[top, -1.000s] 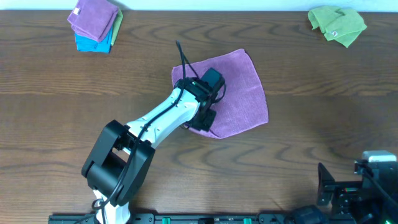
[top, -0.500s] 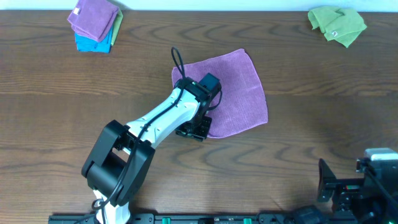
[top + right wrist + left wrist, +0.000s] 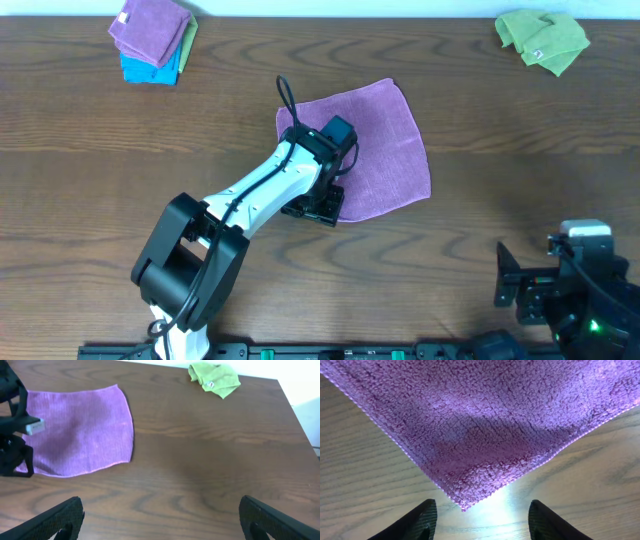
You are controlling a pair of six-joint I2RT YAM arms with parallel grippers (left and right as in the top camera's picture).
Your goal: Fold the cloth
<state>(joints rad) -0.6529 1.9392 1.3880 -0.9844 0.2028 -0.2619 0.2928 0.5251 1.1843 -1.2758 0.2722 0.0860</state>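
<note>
The purple cloth (image 3: 385,150) lies spread flat in the middle of the wooden table. My left gripper (image 3: 318,207) hovers low at its near-left corner. In the left wrist view the cloth (image 3: 485,420) fills the top, and its corner tip rests on the wood just ahead of the left gripper (image 3: 482,522). The two dark fingertips (image 3: 422,520) stand apart on either side, touching nothing, so this gripper is open. My right gripper (image 3: 162,520) is wide open and empty above bare wood at the near right (image 3: 515,290), far from the cloth (image 3: 80,430).
A crumpled green cloth (image 3: 542,40) lies at the far right corner, also in the right wrist view (image 3: 215,379). A folded stack of purple and blue cloths (image 3: 152,40) sits at the far left. The left arm (image 3: 250,200) stretches across the table's near left.
The left gripper's jaws are open at the cloth corner, which still lies on the table. The gripper backed slightly off the cloth. The right arm shifted a little to the left.
</note>
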